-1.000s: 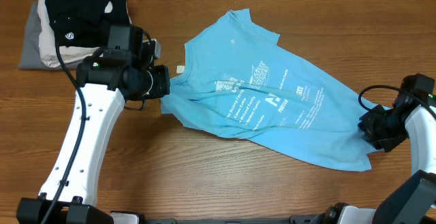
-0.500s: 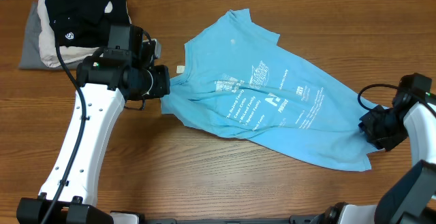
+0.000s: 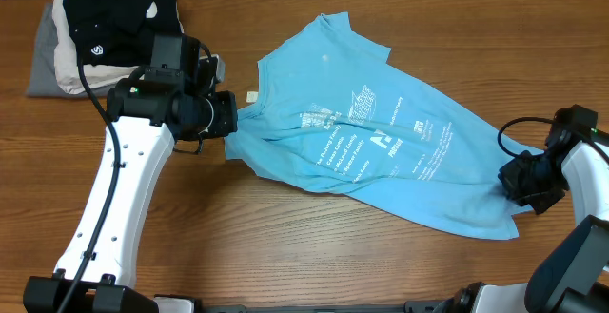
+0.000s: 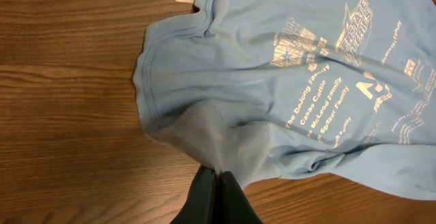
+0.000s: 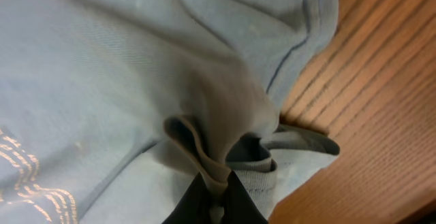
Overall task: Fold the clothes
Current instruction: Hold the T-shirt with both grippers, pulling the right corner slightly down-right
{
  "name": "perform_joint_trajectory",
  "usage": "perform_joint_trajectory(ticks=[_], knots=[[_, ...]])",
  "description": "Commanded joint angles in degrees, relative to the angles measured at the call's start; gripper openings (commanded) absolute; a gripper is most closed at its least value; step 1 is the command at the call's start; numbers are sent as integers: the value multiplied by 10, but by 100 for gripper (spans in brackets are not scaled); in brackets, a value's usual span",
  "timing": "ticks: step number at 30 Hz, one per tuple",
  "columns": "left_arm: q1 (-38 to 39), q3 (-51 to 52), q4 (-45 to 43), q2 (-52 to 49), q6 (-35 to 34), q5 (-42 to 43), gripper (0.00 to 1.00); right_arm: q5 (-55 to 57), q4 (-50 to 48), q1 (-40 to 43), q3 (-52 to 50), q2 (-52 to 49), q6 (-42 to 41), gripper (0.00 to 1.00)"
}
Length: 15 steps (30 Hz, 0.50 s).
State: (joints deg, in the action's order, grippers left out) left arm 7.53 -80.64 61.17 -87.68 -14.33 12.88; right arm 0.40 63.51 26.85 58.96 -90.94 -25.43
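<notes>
**Both grippers pinch the shirt; only the right side has moved**

The left gripper point(image 3: 228, 125) sits where it was a second ago, at the shirt's 9 o'clock edge just below the collar. Its fingers are pressed together on a pinch of blue cloth, as the left wrist view point(image 4: 216, 182) shows. The shirt point(image 3: 381, 142) lies spread and rumpled across the middle of the table, its white lettering face up. It has barely changed. The right gripper point(image 3: 523, 180), at the shirt's 4 o'clock corner, has edged slightly towards the shirt, and its forearm has swung with it. Its fingers are closed tight on a bunched fold of hem in the right wrist view point(image 5: 216, 186).

The table point(image 3: 285, 256) is brown wood grain, with a paler strip along its far edge.

By count there are two arms, two grippers, one blue shirt and one white neck tag point(image 3: 252, 96). One pile at 10 o'clock holds three garments: a black one point(image 3: 124, 9) on top, then a beige one point(image 3: 67, 28) and a grey one point(image 3: 40, 61).
</notes>
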Motion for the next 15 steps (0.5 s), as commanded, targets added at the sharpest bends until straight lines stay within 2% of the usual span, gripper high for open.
perform_joint_trajectory(ticks=[1,9,11,15], knots=[[4,-12,1,-1,17,3,4,4,10,-2,0,-1,-1,9],[4,-12,1,-1,17,3,4,4,26,-2,0,-1,-3,9],[4,-12,1,-1,17,3,4,4,29,-2,0,-1,-4,14],[4,-12,1,-1,17,3,4,4,30,-2,0,-1,-4,15]])
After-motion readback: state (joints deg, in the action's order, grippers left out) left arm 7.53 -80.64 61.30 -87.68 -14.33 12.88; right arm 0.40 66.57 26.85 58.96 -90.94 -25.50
